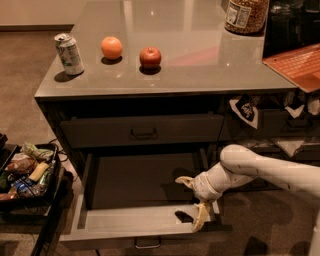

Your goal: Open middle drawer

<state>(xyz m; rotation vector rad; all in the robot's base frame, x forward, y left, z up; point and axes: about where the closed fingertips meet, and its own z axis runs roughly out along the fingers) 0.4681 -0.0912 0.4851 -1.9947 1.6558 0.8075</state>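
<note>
1. Grey bench (pixel 200 65) fills the upper part of the view, over carpeted floor. It carries a jar, a can and two fruits, all well apart from the drawers below, so they look safe.
2. Under the slightly open top drawer (pixel 100 132), the middle drawer (pixel 130 222) stands pulled far out toward the camera, its pale inside floor bare. I judge the task as good as done. The chief risk is overdoing it: a further pull could slam the drawer against its stops or off its runners.
3. From the right, the pale arm (pixel 265 167) reaches in over the drawer's right side. If it lifts away carelessly, it could catch the side wall and shove the drawer back in.
4. A black bin of snack packets (pixel 50 192) sits just beside the drawer's left front corner. A skewed pull could knock it.
5. At the arm's end, the pincer (pixel 193 201) is spread and pinching nothing. One finger is over the drawer floor and the other is at the front wall's rim. That lower finger could snag the rim.
6. The small pull handle (pixel 147 244) at the front's centre is free of the pincer.
7. Writing: the jar (pixel 245 15) has a pale label panel and the can (pixel 68 54) has green and white print. I can read neither.
</note>
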